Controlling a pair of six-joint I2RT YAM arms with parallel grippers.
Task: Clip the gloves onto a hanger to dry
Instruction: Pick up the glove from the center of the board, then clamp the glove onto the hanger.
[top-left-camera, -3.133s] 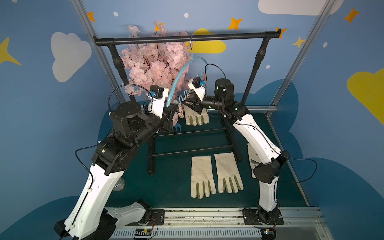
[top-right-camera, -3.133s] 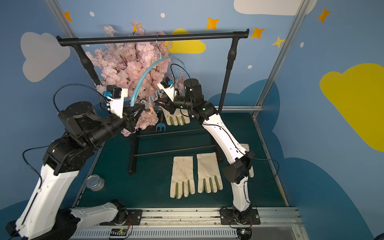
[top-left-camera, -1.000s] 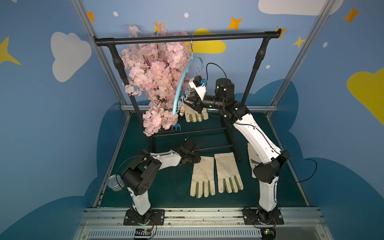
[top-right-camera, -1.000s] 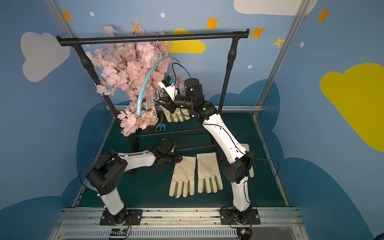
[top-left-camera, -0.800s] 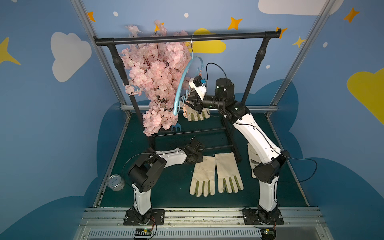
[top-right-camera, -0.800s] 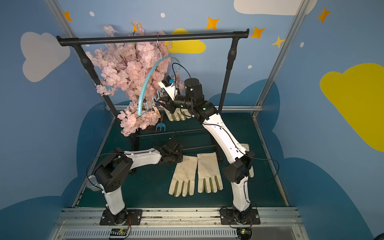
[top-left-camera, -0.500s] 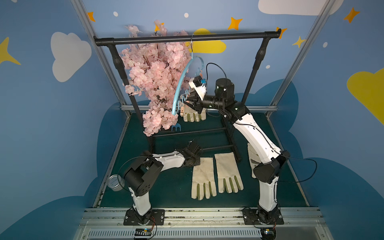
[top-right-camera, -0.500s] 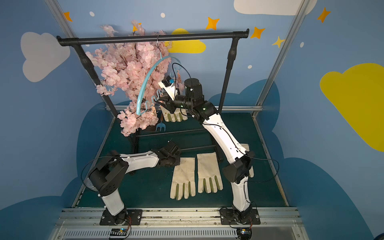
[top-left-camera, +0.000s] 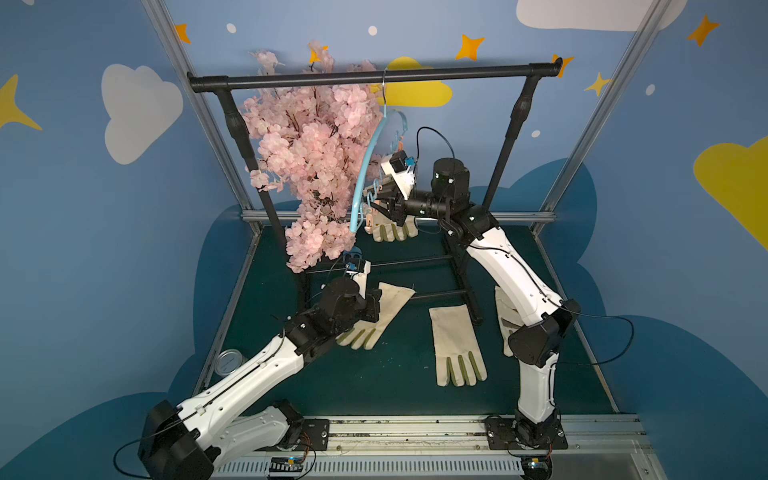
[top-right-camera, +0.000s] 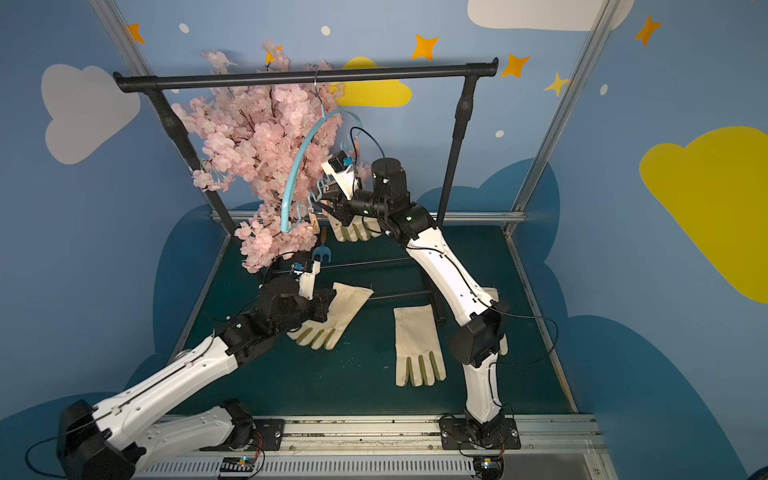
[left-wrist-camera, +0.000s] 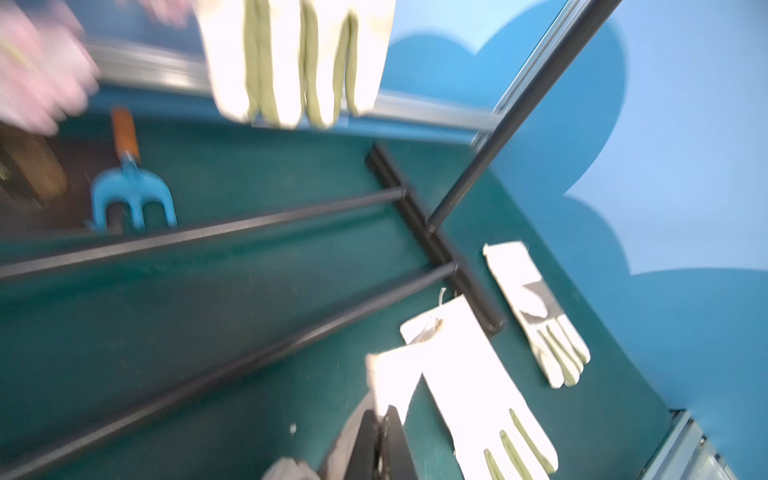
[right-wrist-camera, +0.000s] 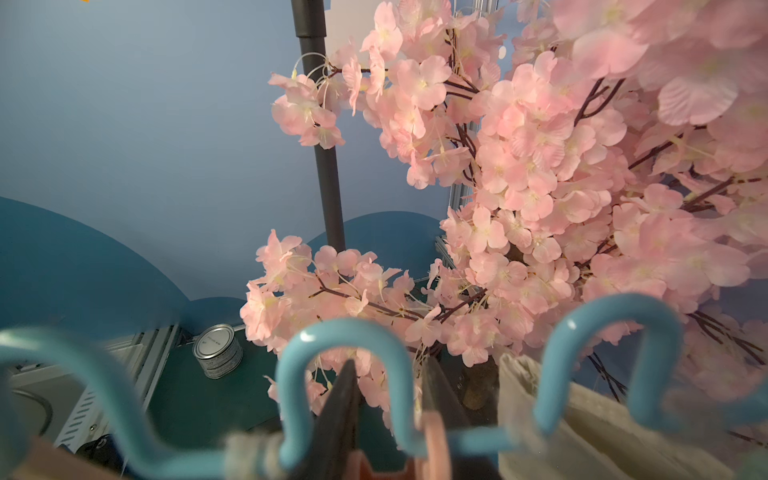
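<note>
Pictured in both top views: left gripper (top-left-camera: 375, 309) low over the green mat (top-left-camera: 374, 395), left of centre, jaws pressed tight together on the cuff edge of a cream glove (top-left-camera: 386, 313). Glove slanted, wide cuff toward the far right, olive-striped fingers toward the near left. From the left wrist camera, black fingers (left-wrist-camera: 397, 444) pinching a pale corner of that cuff, much of the frame blurred.

Farther back, right gripper (top-left-camera: 373, 203) raised to the light-blue hanger (top-left-camera: 366, 166). Hanger hooked by silver wire on the black garment rack (top-left-camera: 374, 77) and swung nearly edge-on against a pink blossom tree (top-left-camera: 316, 166). From the right wrist camera, jaws narrow, one either side of a leg of the wavy lower bar (right-wrist-camera: 345, 332), closed on a pink peg (right-wrist-camera: 432, 444).

Just beside that gripper, a second glove (top-left-camera: 392, 230) hanging from the hanger, fingers down, cuff up at the bar. Right of centre, a third glove (top-left-camera: 455, 345) flat on the mat, fingers toward the near edge. Farther right, a fourth glove (top-left-camera: 503, 324), mostly hidden behind the right arm in the top views, grey palm patch plain from the left wrist camera.

At the mat's left edge, a tin can (top-left-camera: 228, 361). Under the tree, a blue hand fork (top-right-camera: 321, 254) with a wooden handle.
</note>
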